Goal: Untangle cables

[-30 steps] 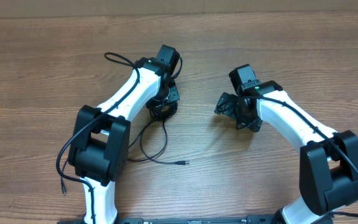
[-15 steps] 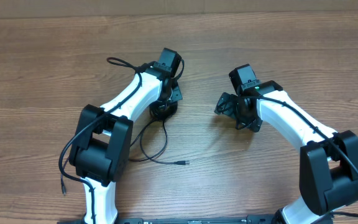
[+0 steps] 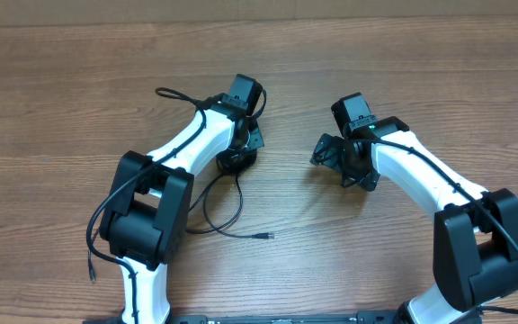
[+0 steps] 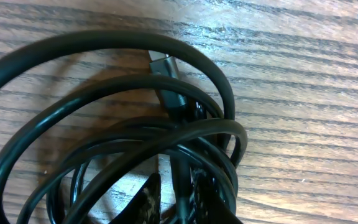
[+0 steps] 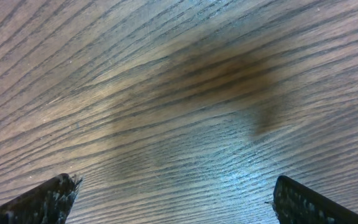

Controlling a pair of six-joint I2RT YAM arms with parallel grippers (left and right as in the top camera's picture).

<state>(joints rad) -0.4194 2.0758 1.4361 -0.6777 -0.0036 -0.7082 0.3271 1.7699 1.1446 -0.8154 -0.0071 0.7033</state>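
Left pincer [image 4: 178,204] hangs straight down onto the coiled bundle [image 3: 234,164], its jaws drawn almost together with a single black strand [image 4: 179,177] running up between them. I judge it to be still open around that strand rather than the whole coil. Nothing else touches it.

Just past that strand, the loops of the bundle overlap and cross on the desk [image 3: 61,81]. A small dark plug [image 4: 166,84] lies tucked under the outermost loop, on the side of the bundle away from the fingers.

From the bundle one loose cord leaves toward the robot's base, curls into an open loop, and ends in a plug tip [image 3: 266,236] lying flat, well apart from the bundle. That free length runs roughly from the bundle toward the base, so a lift or pull on the bundle would likely drag it along that line.

Farthest from the bundle, off to its right, the right pincer [image 5: 178,200] stands spread wide and empty over bare wood, touching no cord. The left arm is plainly the nearer one; the right would have to cross toward the bundle to help.
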